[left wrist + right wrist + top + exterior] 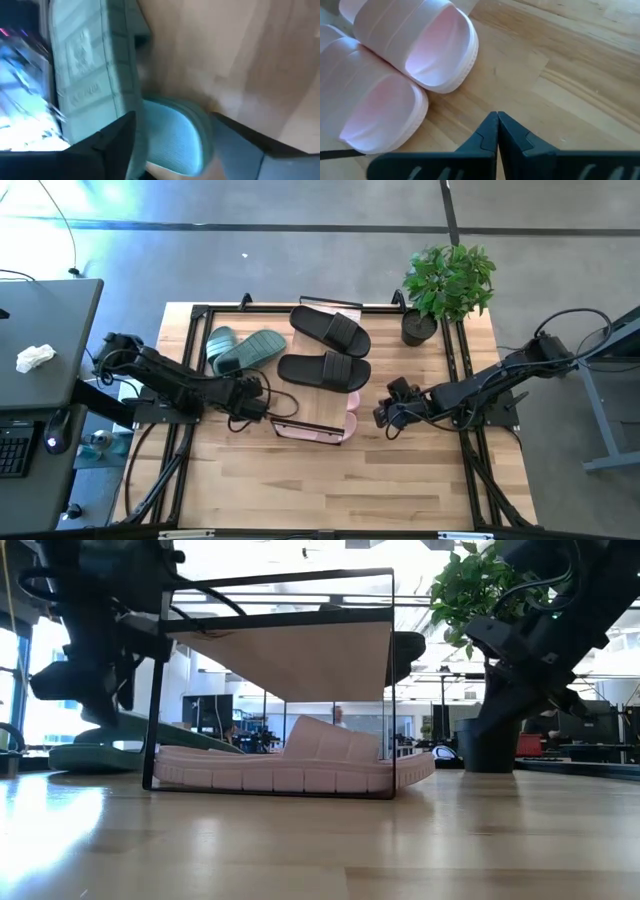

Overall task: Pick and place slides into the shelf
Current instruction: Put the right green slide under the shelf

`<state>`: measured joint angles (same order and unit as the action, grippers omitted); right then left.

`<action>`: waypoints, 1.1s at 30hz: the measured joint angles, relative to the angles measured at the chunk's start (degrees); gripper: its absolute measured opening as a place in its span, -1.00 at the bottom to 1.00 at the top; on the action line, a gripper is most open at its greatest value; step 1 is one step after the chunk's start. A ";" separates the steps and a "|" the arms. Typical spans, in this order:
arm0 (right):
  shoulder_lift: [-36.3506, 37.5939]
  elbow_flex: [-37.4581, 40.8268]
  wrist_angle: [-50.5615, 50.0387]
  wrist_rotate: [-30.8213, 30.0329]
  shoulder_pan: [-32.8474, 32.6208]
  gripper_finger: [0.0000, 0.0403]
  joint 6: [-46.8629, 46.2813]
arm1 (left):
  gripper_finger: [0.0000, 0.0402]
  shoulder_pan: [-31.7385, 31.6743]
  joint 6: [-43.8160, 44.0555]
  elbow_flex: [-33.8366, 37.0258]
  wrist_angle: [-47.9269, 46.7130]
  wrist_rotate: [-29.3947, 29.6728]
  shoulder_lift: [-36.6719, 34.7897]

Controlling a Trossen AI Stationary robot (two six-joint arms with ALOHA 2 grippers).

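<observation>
The shelf (318, 406) stands mid-table with two black slides (328, 330) (324, 370) on its wood top. Two pale pink slides (415, 45) (375, 115) lie on the table under it, soles down. Two dull green slides (245, 348) lie on the table by the shelf's left end. My left gripper (262, 392) is open beside them; in its wrist view a green slide's rounded end (172, 137) shows between the fingers. My right gripper (497, 120) is shut with nothing in it, just above the table by the pink slides' ends. My left gripper's open fingers (112, 137) stand on either side of a green slide's rounded end (195, 125), slanting down at it. The view is blurred, and I cannot tell whether either finger touches the slide.
A potted plant (445, 285) stands at the table's far right corner. A dark desk (40, 350) with white crumpled paper, a keyboard and a mouse adjoins the left side. Bare wood (330, 485) spreads in front of the shelf.
</observation>
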<state>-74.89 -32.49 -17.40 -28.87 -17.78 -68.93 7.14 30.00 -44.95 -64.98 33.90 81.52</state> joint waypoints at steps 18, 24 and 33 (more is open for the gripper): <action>0.00 0.00 3.72 5.55 0.12 -1.00 3.28 | 0.21 -7.78 29.44 0.02 -7.17 -5.57 -29.68; 0.00 0.00 7.61 9.67 0.15 -1.00 8.47 | 0.09 -20.48 23.02 0.02 -4.23 -6.46 -38.29; 0.00 0.00 12.54 18.79 0.15 -1.00 14.12 | 0.06 -42.15 12.98 0.67 -2.54 -24.87 -38.39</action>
<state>-74.89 -32.49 -4.86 -10.08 -17.63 -54.81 -35.01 42.99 -44.28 -67.52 9.03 43.13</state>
